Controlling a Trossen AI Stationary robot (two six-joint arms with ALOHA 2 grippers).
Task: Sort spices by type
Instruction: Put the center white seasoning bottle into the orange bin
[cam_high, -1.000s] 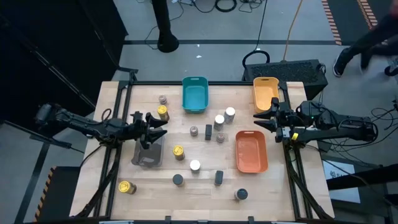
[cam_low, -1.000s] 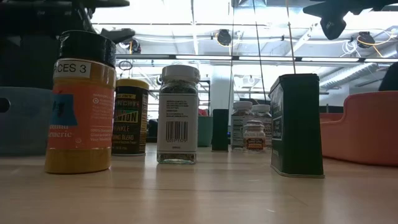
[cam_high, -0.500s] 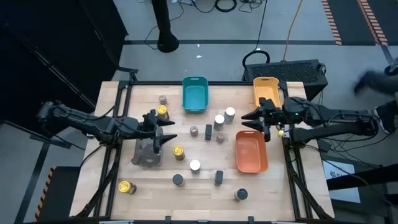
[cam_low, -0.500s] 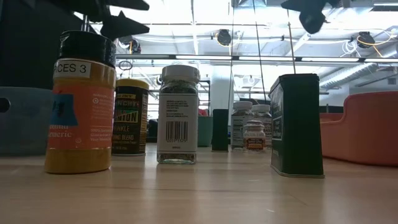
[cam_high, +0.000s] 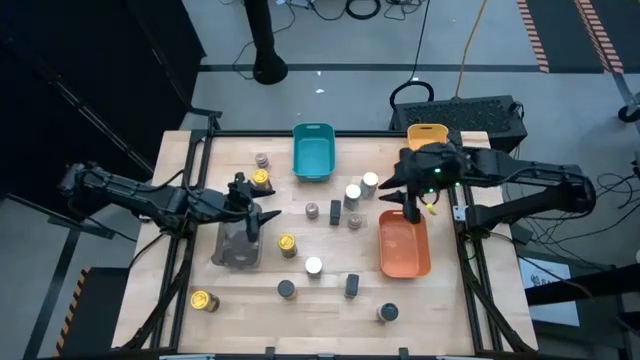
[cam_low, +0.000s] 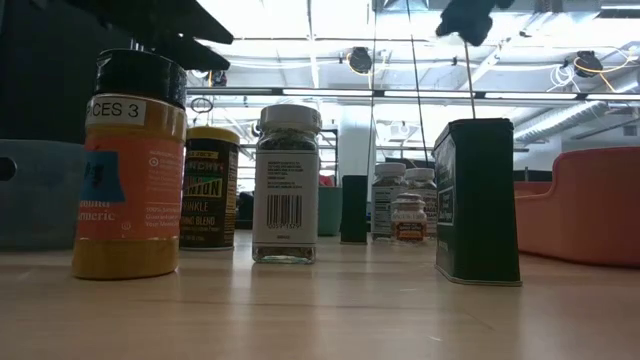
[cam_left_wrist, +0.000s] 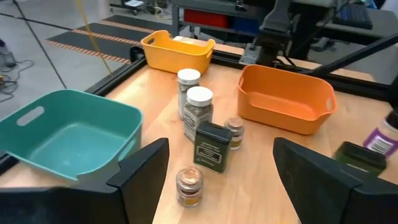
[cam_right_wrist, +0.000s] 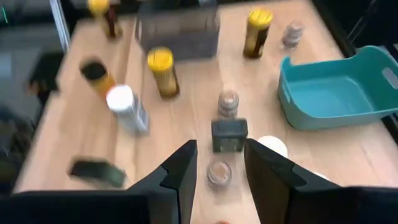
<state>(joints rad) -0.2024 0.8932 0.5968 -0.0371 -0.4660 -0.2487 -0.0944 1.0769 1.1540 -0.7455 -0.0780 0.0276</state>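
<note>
Spice jars stand scattered on the table: yellow-topped ones (cam_high: 287, 244) (cam_high: 203, 300), white-topped ones (cam_high: 353, 192) (cam_high: 313, 265), small grey-brown ones (cam_high: 312, 209) and slim black ones (cam_high: 334, 211) (cam_high: 352, 286). My left gripper (cam_high: 268, 203) (cam_left_wrist: 224, 186) hovers open over the grey tray's (cam_high: 238, 248) far end, pointing at the jars in the middle. My right gripper (cam_high: 392, 188) (cam_right_wrist: 219, 168) hangs open above the orange tray's (cam_high: 404, 245) far end, beside the white-topped jars, nothing between its fingers.
A teal tray (cam_high: 313, 152) and a yellow tray (cam_high: 428, 133) sit at the far edge. In the low view a turmeric jar (cam_low: 130, 165), a glass jar (cam_low: 286, 185) and a black tin (cam_low: 477, 200) stand near the front edge.
My right gripper has swung from the table's right edge toward the middle, tipping downward, and now hangs over the orange tray's far end. My left gripper has stayed above the grey tray and tipped up toward level. No jar has moved.
</note>
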